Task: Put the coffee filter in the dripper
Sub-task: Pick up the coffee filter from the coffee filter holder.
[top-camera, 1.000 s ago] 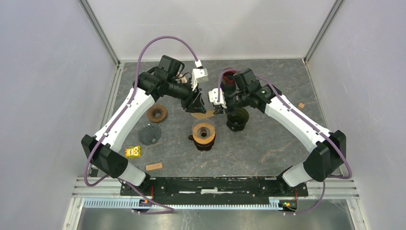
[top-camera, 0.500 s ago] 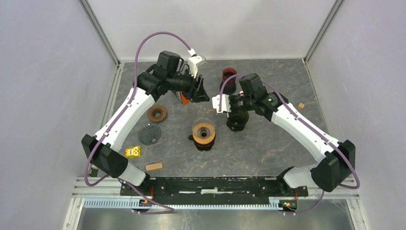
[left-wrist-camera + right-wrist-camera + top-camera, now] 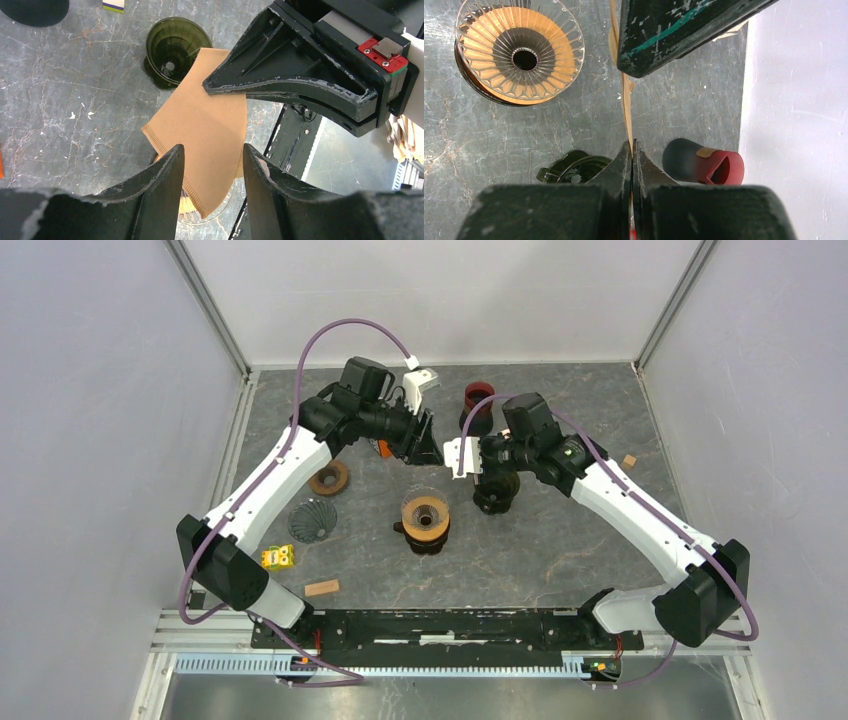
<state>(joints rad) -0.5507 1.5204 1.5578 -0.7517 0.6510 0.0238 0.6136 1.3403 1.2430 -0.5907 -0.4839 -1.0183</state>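
A brown paper coffee filter [image 3: 200, 115] hangs in the air, seen edge-on in the right wrist view [image 3: 626, 107]. My right gripper [image 3: 631, 143] is shut on its top edge, and its fingers [image 3: 280, 85] show in the left wrist view. My left gripper [image 3: 212, 147] is open, one finger on each side of the filter's lower part. A clear glass dripper with an orange lining [image 3: 425, 515] stands mid-table, below the filter [image 3: 519, 52]. A dark green dripper [image 3: 497, 488] stands under the right wrist [image 3: 175, 50].
A red-rimmed dark cup [image 3: 478, 400] stands at the back [image 3: 704, 167]. A brown ribbed dripper [image 3: 328, 477], a dark ribbed cone [image 3: 312, 520], a yellow toy [image 3: 278, 557] and a wooden block [image 3: 321, 588] sit on the left. A small block [image 3: 629, 461] lies on the right.
A second ago the filter was already up in the air between both grippers. It is still held in the right gripper, which shifted slightly right. The left gripper shifted slightly.
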